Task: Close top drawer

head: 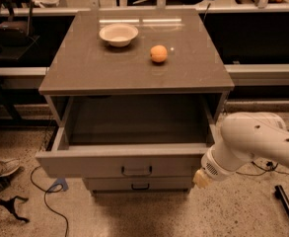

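Observation:
The top drawer [124, 164] of a grey-beige cabinet stands pulled far out. Its inside looks empty, and a small dark bar handle [136, 171] sits in the middle of its flat front. My white arm [255, 142] reaches in from the right. My gripper [202, 178] is at the arm's end, low against the right end of the drawer front, and shows only as a yellowish tip.
A white bowl [118, 34] and an orange [158, 53] sit on the cabinet top [85, 68]. A narrower drawer [140, 185] shows below the top one. Cables [45, 191] lie on the floor at the left, and a dark bar [288, 206] at the right.

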Available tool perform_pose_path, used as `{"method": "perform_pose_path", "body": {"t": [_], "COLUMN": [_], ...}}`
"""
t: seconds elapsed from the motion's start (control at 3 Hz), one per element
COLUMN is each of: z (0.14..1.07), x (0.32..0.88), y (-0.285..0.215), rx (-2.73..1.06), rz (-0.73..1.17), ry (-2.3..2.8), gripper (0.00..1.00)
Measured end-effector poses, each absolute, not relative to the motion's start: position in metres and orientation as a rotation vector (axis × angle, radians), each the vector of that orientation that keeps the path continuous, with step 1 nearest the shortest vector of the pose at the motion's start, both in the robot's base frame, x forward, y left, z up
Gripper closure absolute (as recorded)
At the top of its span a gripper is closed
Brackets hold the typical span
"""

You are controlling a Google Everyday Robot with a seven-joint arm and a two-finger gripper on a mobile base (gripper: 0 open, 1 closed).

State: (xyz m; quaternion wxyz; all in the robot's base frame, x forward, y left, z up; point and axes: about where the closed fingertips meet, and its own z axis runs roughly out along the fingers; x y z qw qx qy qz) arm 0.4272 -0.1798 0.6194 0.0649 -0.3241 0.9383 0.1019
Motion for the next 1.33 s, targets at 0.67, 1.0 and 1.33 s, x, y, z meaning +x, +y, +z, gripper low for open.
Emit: {"method": "perform_pose_path", "body": {"t": [0.67, 1.0, 1.33], "z": [0.620, 0.620, 0.629], "x": [0.507, 0.507, 0.572], "y": [-0.151, -0.151, -0.132], "rx": [-0.786, -0.786, -0.687], "rz": [0.332, 0.332, 0.358], "ry": [2.707, 2.707, 2.610], "gripper": [1.00, 1.00, 1.00]}}
